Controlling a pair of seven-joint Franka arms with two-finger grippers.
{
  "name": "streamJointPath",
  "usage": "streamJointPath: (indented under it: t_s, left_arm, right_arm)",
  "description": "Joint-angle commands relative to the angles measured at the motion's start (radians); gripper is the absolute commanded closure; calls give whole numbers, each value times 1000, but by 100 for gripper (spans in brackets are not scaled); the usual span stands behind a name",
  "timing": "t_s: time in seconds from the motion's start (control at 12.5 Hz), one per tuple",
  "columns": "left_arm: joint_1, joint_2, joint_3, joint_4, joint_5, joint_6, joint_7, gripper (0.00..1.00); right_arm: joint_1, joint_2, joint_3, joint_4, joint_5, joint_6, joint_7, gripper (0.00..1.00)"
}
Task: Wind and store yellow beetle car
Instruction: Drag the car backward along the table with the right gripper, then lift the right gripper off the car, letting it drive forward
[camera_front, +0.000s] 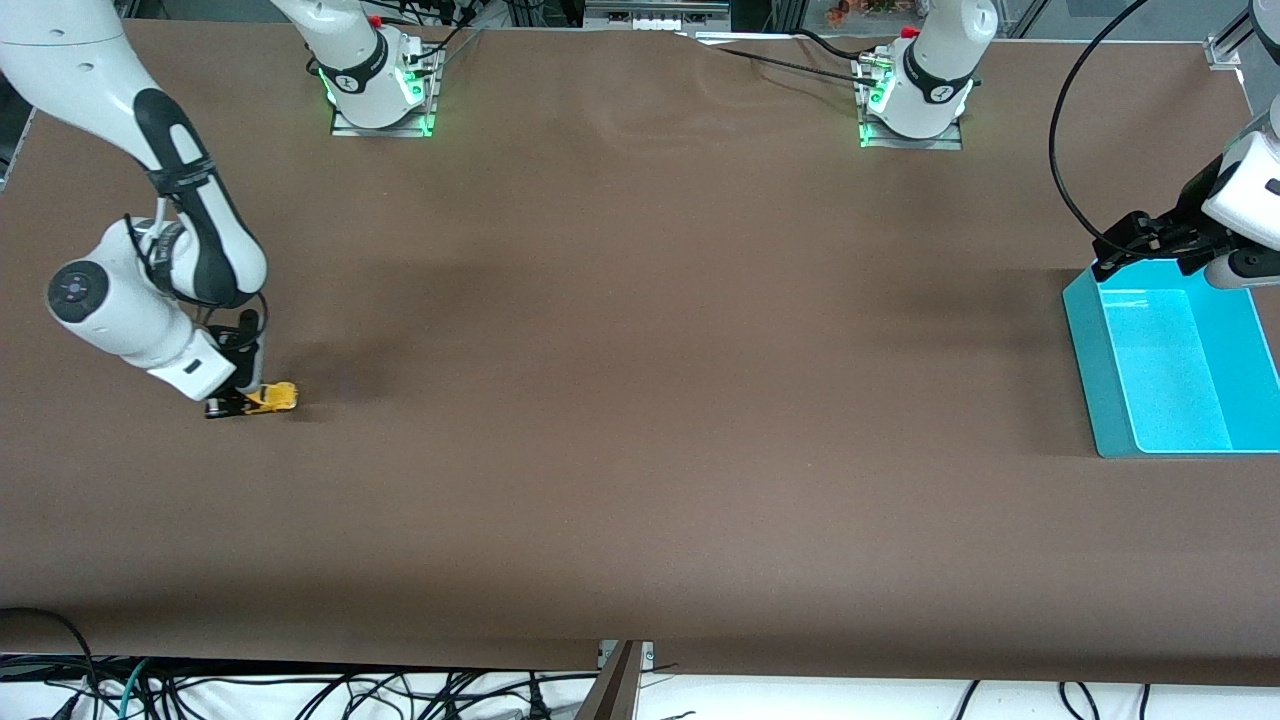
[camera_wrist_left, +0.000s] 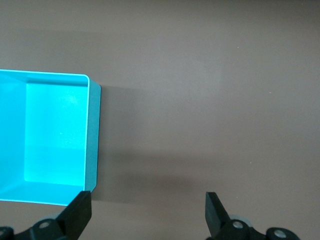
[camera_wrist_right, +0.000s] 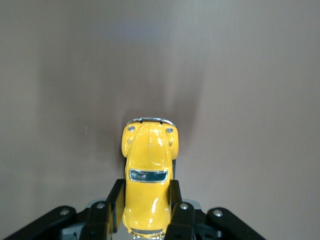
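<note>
Both hands placed: right hand (camera_front: 240, 403) grips yellow beetle car (camera_wrist_right: 148, 180) (tabletop).

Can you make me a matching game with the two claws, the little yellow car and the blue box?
Things:
1. right claw
2. left claw
3. yellow beetle car
4. blue box

States:
A. open, over the box's edge
B. nothing inside it that shows, at the left arm's end of the table
C. shut on the car, low at the table
D. bright yellow, pinched between two black fingers

Pairs: 1-C, 2-A, 3-D, 4-B
</note>
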Motion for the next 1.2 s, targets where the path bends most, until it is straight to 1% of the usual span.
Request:
streamJointPath:
  t_s: [0.0,0.08,0.16,0.24,0.32,0.64,1.12]
  left_arm:
    - [-11,3,7,6,9,-10,-12,0]
    - [-11,3,8,6,9,-8,-12,0]
    - [-11,3,7,6,9,-8,-12,0]
    - [-11,3,8,6,9,-10,-12,0]
    - [-11,3,7,6,9,-8,-12,0]
    - [-11,4,7,6,9,-8,-12,0]
    - [-11,7,7,6,9,-8,-12,0]
  right_arm:
    - [-46,105,13,26,2,34,-43,67]
    - [-46,103,13,26,2,34,-43,67]
    - [-46,103,15,26,2,34,-43,62]
    - [-46,100,25,28,8,32,-37,15]
    - [-45,94,35,40,15,22,-40,0]
    - [-45,72,36,48,17,-6,-37,0]
    - [-42,49,59,51,22,-31,-28,0]
